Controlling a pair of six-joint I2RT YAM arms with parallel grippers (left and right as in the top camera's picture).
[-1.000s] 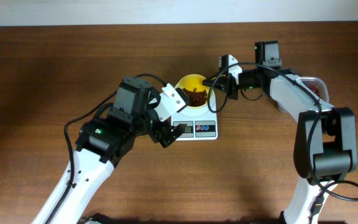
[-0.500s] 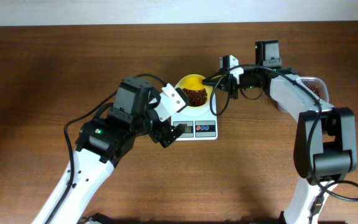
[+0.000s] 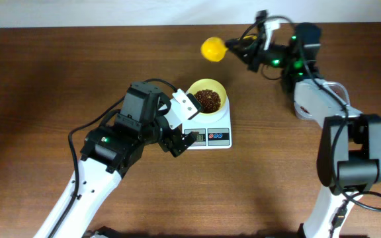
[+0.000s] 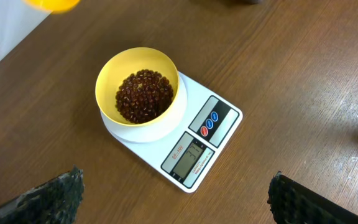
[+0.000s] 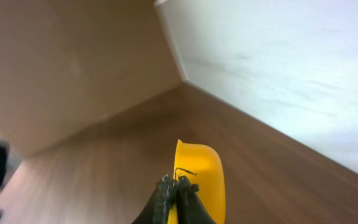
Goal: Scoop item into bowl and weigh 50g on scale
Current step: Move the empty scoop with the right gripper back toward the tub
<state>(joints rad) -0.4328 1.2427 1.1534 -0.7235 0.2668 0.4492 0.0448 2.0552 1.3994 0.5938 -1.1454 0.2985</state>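
The pale-yellow bowl [image 3: 219, 92] [image 4: 104, 81] sits on the white scale [image 3: 207, 136] [image 4: 160, 142], holding a heap of dark reddish-brown beans [image 3: 208, 100] [image 4: 144, 94]. My left gripper [image 3: 180, 141] [image 4: 180, 208] hovers at the scale's front left corner, open wide, with nothing between its fingers [image 4: 51, 198]. My right gripper [image 3: 243, 47] [image 5: 178, 186] is raised over the far side of the table, shut on the handle of a small yellow scoop [image 3: 211, 49] [image 5: 201, 173]. The scoop's inside is not visible.
A clear tub's edge [image 3: 337, 86] shows beside the right arm at the back right, its contents hidden. A white wall runs along the table's far edge [image 3: 111, 26]. Bare wood lies left and in front of the scale.
The right gripper has swung the scoop away from over the bowl, up and toward the far edge. The left arm has not moved.
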